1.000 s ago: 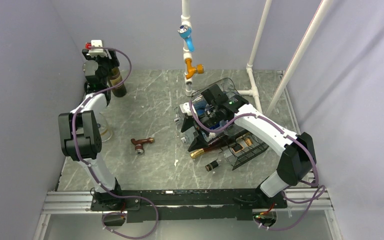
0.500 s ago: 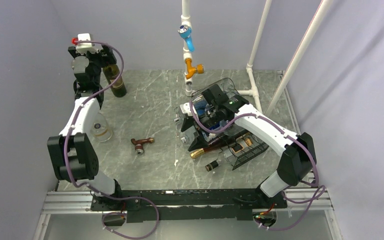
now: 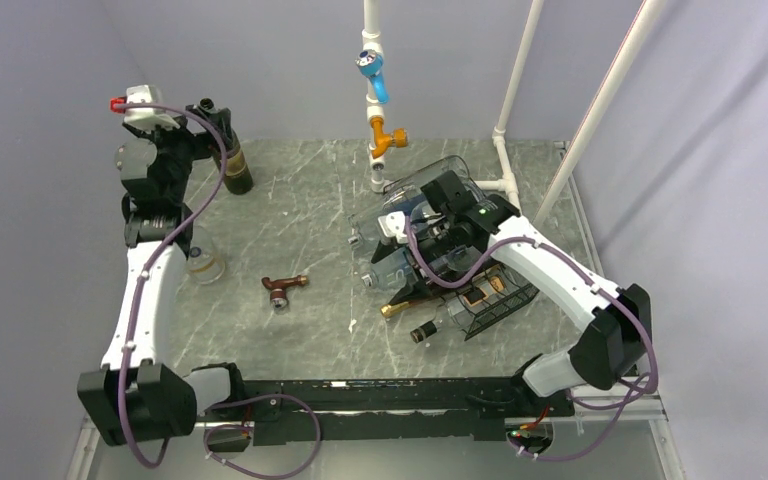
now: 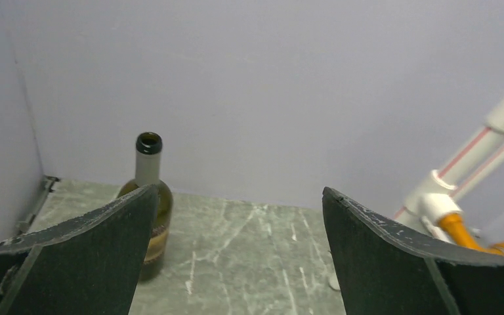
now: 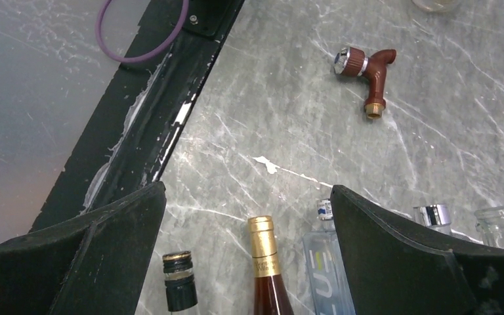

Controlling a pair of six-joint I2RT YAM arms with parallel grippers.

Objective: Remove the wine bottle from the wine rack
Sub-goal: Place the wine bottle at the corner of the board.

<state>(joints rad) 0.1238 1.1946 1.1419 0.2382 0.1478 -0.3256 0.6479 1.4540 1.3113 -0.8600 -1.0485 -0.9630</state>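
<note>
**Item 1.** Dark green glass wine bottle (image 3: pixel 237 170). It has a round body, a long neck with a pale band and an open mouth. It stands upright at the far left corner of the grey-green, white-veined stone-look table (image 3: pixel 300 210), well apart from the rack.

**Item 2.** Black wire-mesh wine rack (image 3: pixel 500 300), box-shaped. It sits right of centre, skewed on the table and largely covered by the right arm. Bottle necks project from its near-left side:
- an amber glass bottle with a gold foil cap (image 5: pixel 262 262)
- a clear glass bottle (image 5: pixel 328 275) just beside it
- a clear glass bottle with a black-and-gold cap (image 5: pixel 178 292); it is unclear whether this one lies in the rack or on the table.

**Item 3.** Left gripper (image 4: pixel 239 191), with matte black curved fingers. It is raised near the green bottle with its jaws spread wide and nothing between them. In the left wrist view its left finger hides part of the bottle's body.

**Item 4.** Right gripper (image 5: pixel 247 189), of the same make. It hangs over the bottle necks with its jaws spread wide and grasps nothing.

**Item 5.** Loose pieces on the table:
- a brown plastic tap with a chrome cap and a brass thread (image 5: pixel 375 65), lying mid-table
- a large clear glass bottle (image 3: pixel 205 265), near the left arm.

**Item 6.** White pipe frame (image 3: pixel 516 90) at the far edge, carrying a blue fitting (image 3: pixel 372 72) and an orange fitting (image 3: pixel 388 135).
</note>
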